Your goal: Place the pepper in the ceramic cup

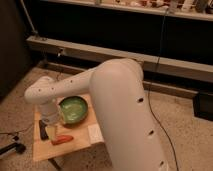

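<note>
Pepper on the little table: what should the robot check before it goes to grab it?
1. Pepper lying free on the table, not held: ok.
2. Gripper open, hovering just behind the pepper: ok.
3. Ceramic cup upright and empty, near the green bowl: cannot tell.
4. Black device clear of the pepper: not ok, it lies close beside it.
</note>
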`<state>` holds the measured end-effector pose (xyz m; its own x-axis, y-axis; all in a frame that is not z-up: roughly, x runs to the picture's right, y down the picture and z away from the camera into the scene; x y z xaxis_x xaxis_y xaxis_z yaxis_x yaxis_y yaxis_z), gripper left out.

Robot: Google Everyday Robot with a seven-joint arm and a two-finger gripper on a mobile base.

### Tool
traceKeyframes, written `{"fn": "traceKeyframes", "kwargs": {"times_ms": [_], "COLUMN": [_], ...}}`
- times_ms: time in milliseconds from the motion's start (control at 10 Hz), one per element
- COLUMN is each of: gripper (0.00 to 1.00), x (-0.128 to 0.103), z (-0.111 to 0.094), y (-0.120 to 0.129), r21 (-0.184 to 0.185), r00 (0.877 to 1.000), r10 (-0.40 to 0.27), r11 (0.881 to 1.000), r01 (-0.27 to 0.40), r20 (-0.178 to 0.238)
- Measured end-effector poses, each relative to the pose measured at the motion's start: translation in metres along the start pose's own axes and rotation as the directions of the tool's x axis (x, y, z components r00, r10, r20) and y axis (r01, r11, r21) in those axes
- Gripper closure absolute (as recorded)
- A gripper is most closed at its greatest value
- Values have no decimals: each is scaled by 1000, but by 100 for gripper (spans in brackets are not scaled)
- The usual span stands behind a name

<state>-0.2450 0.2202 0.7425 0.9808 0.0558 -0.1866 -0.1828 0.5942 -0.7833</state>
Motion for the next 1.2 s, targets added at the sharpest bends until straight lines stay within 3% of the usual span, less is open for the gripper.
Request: {"fn": "traceKeyframes", "kwargs": {"times_ms": [700, 1200], "gripper": [35, 35], "x": [-14, -28], "z": [3, 14], "y": [-19, -3], "r21": [0, -8], "r00": [999, 985], "r10": [-49, -159], "r11": [999, 987], "r01": [49, 159], "r20": [-10, -60]}}
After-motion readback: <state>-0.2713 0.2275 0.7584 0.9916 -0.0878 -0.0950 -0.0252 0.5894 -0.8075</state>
